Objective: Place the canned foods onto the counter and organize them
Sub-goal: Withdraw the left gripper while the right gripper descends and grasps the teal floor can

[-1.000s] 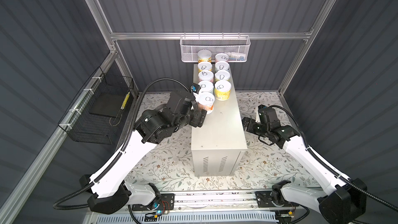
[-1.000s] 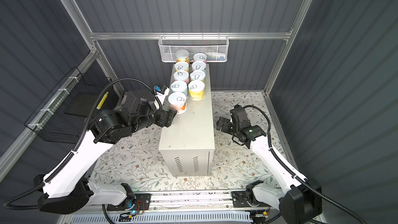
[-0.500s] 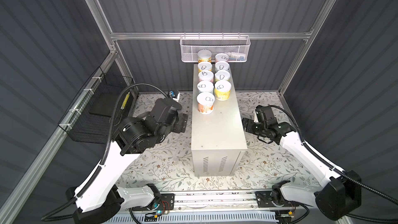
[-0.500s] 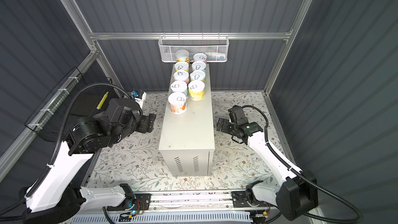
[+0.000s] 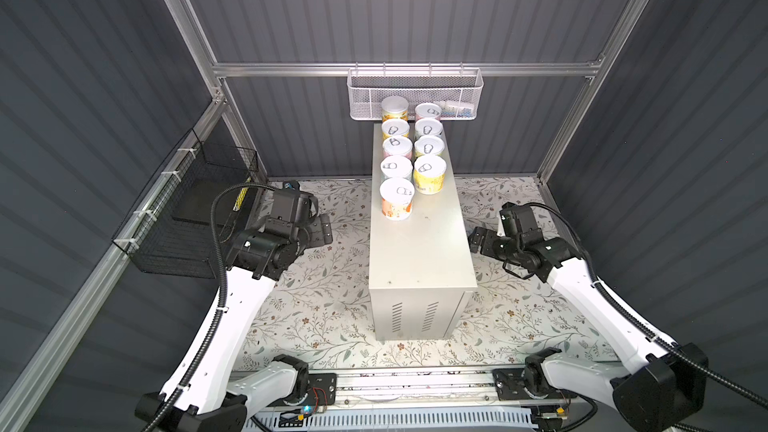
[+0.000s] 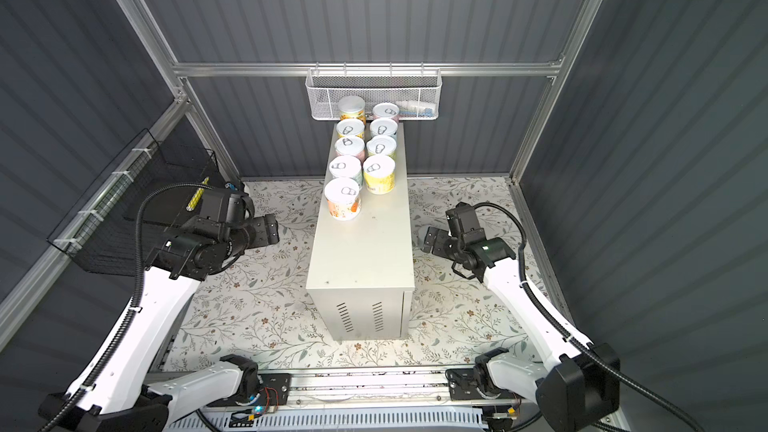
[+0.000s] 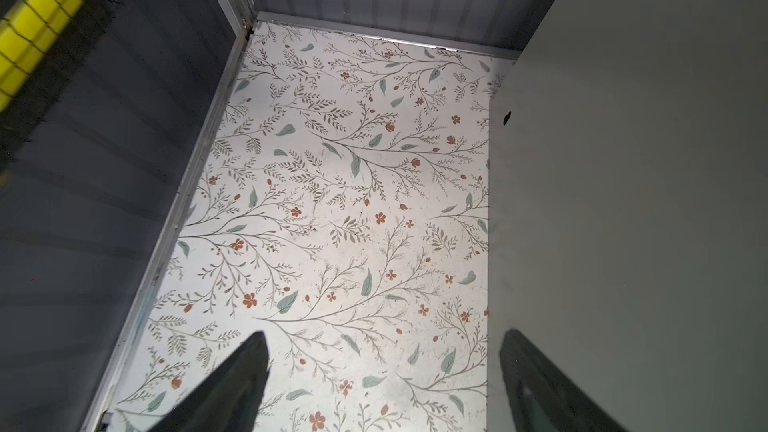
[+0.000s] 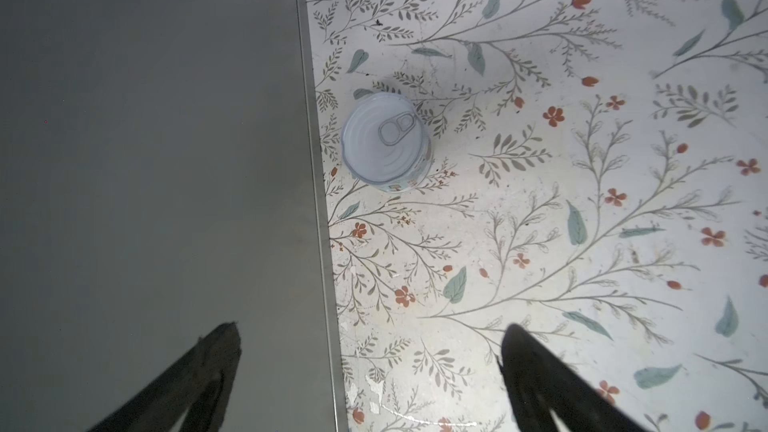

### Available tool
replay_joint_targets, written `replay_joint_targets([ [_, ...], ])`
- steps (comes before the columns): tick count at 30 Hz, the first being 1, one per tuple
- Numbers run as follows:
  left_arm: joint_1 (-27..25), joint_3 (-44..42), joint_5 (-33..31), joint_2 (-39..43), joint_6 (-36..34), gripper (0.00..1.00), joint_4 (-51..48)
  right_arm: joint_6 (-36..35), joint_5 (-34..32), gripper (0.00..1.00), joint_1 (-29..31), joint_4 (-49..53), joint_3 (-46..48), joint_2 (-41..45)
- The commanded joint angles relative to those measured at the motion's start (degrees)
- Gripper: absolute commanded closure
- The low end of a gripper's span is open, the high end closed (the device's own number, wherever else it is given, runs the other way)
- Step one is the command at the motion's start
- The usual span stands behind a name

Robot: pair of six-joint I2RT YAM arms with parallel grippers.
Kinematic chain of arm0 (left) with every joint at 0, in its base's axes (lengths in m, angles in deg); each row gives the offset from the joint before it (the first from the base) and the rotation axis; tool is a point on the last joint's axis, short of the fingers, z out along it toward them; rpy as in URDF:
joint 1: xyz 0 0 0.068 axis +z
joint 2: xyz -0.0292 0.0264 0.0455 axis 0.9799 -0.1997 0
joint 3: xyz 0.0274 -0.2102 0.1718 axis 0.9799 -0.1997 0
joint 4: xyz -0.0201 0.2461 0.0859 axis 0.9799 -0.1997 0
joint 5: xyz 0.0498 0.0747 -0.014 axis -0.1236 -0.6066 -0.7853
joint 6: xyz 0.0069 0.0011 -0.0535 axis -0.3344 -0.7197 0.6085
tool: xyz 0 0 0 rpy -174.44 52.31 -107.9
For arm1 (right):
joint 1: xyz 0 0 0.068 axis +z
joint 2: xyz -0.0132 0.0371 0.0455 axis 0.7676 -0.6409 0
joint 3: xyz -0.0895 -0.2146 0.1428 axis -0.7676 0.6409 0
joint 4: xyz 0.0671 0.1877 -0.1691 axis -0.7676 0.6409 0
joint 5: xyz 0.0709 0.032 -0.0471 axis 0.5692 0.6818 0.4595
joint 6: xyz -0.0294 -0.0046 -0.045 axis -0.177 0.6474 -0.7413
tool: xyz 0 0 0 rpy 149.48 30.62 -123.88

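While nine cans (image 5: 397, 198) top the counter (image 5: 419, 251), one can (image 8: 384, 141) stands beside it.

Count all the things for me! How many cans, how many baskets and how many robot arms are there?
Cans: 10 (9 standing on the counter, 1 floor can beside it)
Baskets: 2 (white mesh basket, black wire basket)
Robot arms: 2 (left arm, right arm)
Total: 14
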Motion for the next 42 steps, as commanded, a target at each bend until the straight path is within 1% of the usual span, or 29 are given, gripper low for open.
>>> replay_joint_targets([
  [1, 1.0, -1.9, 3.0, 1.5, 0.5, 0.1, 8.6, -0.8, -0.1, 0.01, -1.3, 0.0, 0.0, 0.4],
  [8, 1.8, -7.4, 1.6, -0.5, 1.5, 0.1, 18.0, -1.4, 2.8, 0.01, -4.5, -2.1, -0.5, -2.4],
  [14, 1.9, -16.2, -0.1, -0.4, 3.0, 0.1, 26.3, -2.9, 1.8, 0.01, -5.7, -3.2, -1.9, -5.2],
  [17, 1.9, -20.6, 1.2, -0.5, 3.3, 0.09, 31.1, -3.8, 0.9, 0.01, -5.8, -4.0, -1.8, -5.8],
  [20, 1.9, -21.2, 2.6, -1.5, 2.2, 0.09, 32.6, -4.5, -0.1, 0.01, -5.8, -4.3, -1.7, -6.0],
  [24, 1.8, -20.3, 2.4, -4.1, 0.8, 0.09, 32.5, -4.8, -2.0, 0.01, -5.8, -6.1, -0.5, -5.4],
  [26, 1.9, -21.1, 3.8, -5.1, 1.3, 0.1, 34.1, -5.2, -2.0, 0.01, -5.9, -7.6, 0.0, -5.7],
  [29, 1.9, -22.4, 8.2, -6.8, 2.8, 0.12, 37.5, -6.0, -1.4, 0.01, -5.8, -9.9, -0.1, -7.6],
  [31, 1.9, -23.0, 9.9, -7.7, 3.5, 0.13, 39.1, -6.7, -0.7, 0.01, -5.8, -11.5, -0.5, -9.4],
  [38, 1.9, -26.6, 14.6, -9.2, 5.8, 0.13, 45.3, -7.1, 1.8, 0.01, -5.8, -15.3, -3.8, -16.5],
  [42, 1.9, -27.0, 16.0, -9.9, 5.9, 0.13, 46.7, -6.6, 3.5, 0.01, -5.7, -17.4, -5.5, -21.0],
])
